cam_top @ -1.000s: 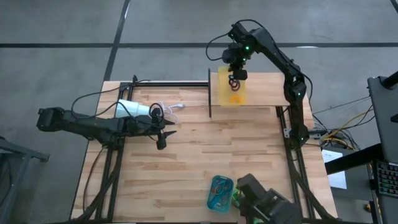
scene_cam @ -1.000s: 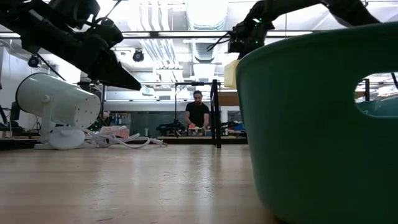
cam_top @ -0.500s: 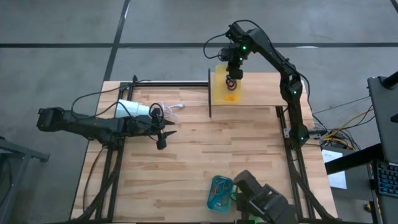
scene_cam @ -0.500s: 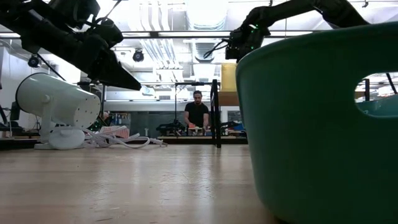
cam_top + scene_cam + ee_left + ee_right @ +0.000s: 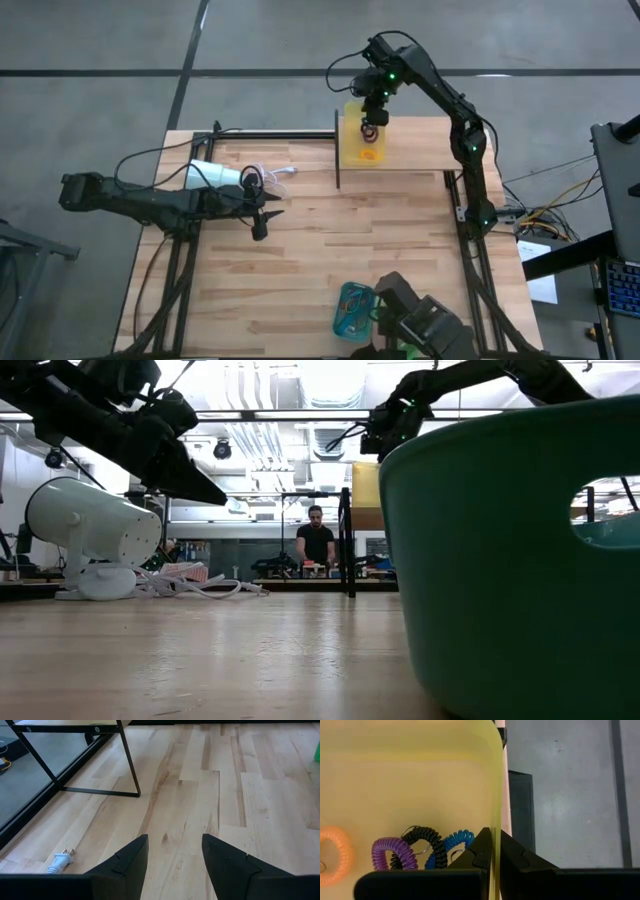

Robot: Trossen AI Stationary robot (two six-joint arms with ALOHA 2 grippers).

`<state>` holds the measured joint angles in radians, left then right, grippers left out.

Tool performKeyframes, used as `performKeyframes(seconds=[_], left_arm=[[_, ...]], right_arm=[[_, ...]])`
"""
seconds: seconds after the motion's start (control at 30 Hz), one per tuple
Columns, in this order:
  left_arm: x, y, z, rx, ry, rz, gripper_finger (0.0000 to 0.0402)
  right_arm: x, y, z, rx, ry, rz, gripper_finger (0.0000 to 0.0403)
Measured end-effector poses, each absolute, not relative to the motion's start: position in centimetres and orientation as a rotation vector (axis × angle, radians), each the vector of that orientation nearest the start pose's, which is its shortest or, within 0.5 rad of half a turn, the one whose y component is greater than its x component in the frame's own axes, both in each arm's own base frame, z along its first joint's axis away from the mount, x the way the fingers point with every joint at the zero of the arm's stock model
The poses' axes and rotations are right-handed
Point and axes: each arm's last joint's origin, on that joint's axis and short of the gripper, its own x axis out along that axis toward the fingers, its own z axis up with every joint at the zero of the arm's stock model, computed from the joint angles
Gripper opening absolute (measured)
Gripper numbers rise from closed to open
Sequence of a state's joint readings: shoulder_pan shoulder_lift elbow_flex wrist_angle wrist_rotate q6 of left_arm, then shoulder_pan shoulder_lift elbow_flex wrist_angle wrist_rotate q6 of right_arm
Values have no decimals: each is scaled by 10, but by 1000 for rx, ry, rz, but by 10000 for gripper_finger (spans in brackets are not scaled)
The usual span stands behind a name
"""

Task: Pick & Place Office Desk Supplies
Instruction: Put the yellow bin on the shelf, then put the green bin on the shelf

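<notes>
At the far edge of the table (image 5: 300, 250), the rim of a yellow tray (image 5: 495, 795) is clamped between the closed fingers of the right gripper (image 5: 495, 851). Orange (image 5: 332, 855), purple (image 5: 390, 855), black (image 5: 427, 842) and blue (image 5: 452, 845) coiled loops are seen lying inside that tray. The left gripper (image 5: 175, 852) is held over bare wood at the left, its fingers apart and empty. A white lamp (image 5: 215, 175) stands beside it. A teal tray (image 5: 353, 308) sits at the near edge.

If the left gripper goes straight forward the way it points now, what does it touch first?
Probably nothing soon. The left gripper, fingers open and empty, points slightly downward over bare wooden table, so the tabletop itself likely comes first. The black frame leg and the white plug lie off to one side; depth is hard to judge.
</notes>
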<state>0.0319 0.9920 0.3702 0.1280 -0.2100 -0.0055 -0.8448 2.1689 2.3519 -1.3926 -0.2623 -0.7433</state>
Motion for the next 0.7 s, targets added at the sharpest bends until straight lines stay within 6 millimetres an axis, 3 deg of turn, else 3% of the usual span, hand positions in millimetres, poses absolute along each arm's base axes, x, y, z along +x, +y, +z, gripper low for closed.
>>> performKeyframes(seconds=[0.37,0.7], left_arm=[[194,12,185,39,493,238,190],[194,12,185,39,493,238,190]], right_arm=[[296,-322,336,-16,1104,-130,12],[296,-322,332,-31,1115,-110,75]])
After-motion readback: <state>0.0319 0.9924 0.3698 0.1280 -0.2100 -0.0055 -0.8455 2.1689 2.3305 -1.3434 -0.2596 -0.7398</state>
